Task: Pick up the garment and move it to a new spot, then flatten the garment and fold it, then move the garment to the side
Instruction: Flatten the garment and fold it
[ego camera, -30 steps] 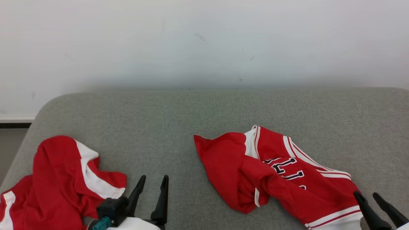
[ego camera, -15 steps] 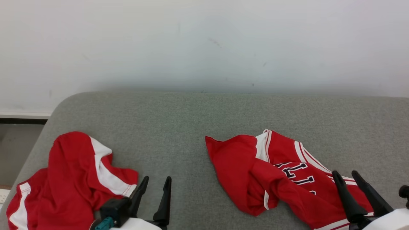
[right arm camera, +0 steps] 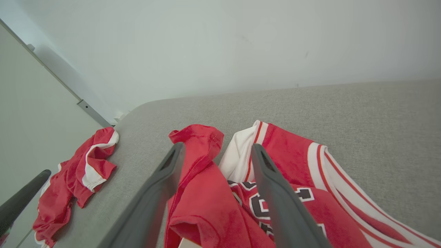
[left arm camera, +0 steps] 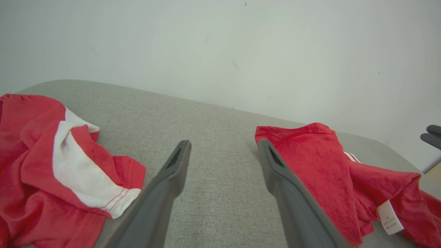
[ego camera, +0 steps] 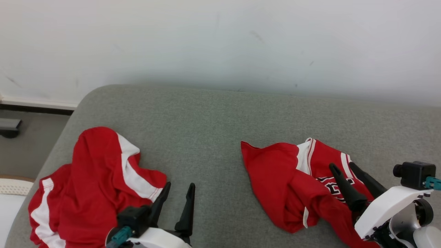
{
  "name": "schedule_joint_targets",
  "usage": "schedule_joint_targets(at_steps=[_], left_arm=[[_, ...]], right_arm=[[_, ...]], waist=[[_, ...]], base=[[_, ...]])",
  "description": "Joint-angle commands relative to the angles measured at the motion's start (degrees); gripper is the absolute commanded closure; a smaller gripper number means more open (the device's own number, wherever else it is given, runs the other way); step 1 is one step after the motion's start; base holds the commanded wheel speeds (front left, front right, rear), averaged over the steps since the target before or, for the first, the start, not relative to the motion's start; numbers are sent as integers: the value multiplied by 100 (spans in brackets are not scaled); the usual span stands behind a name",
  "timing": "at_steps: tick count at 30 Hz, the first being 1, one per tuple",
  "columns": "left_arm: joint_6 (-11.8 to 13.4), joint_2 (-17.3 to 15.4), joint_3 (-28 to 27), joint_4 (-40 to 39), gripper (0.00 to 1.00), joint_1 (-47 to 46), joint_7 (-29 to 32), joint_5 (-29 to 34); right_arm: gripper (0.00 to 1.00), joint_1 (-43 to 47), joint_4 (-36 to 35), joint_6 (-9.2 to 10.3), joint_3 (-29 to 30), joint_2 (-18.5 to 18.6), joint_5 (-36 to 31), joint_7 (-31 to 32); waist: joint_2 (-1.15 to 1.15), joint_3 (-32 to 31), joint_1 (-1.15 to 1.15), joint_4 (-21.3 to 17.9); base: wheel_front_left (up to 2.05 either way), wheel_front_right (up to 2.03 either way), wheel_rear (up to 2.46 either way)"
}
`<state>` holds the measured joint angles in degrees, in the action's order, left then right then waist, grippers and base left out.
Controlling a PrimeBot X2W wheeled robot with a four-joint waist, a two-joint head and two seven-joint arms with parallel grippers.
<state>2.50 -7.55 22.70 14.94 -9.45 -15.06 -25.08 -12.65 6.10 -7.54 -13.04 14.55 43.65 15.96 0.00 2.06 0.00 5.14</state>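
Right gripper is over the red jersey, jaws spread wide and gripping nothing. From the head view I cannot tell whether the fingertips touch the fabric. On its own wrist camera the right gripper has one dark finger over the bunched red fold and the other over the black-and-white lettering.

The jersey lies crumpled on the right half of the grey cushion, towards the near edge. One red flap is thrown over the front, white trim runs along the far side, and a small white label pokes out at the near hem.

Over on the left, the left gripper hangs low at the near edge, fingers parted and empty, above bare cushion. Its wrist view puts the left gripper in the gap between the two heaps of cloth, clear of both.

That second red garment with the white stripe sits rumpled at the near left corner, well apart from the jersey. A pale wall runs behind the cushion's far edge.
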Motion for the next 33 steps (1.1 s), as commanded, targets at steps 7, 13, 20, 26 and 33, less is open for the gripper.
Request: schedule_joint_targets(at_steps=[7, 13, 20, 26, 33], left_arm=[[-70, 87, 113, 69, 0, -153, -2, 72], [-90, 130, 149, 111, 0, -203, -7, 73], [-101, 174, 143, 171, 0, -226, -10, 57], [-92, 217, 123, 198, 0, -226, -9, 63], [-114, 245, 71, 162, 0, -156, -9, 105]], right_arm=[[0, 21, 291, 11, -413, 186, 275, 179], [0, 174, 272, 11, -758, 298, 258, 533], [100, 160, 294, 11, -952, 320, 11, 781], [100, 7, 153, 11, -848, 339, -73, 628], [100, -99, -210, 11, -192, 409, 182, 546]], waist=[[0, 78, 0, 287], [0, 136, 0, 400], [0, 160, 0, 488], [0, 135, 0, 514], [0, 141, 0, 487]], base=[[0, 0, 0], [0, 0, 0], [0, 0, 0], [0, 0, 0], [0, 0, 0]])
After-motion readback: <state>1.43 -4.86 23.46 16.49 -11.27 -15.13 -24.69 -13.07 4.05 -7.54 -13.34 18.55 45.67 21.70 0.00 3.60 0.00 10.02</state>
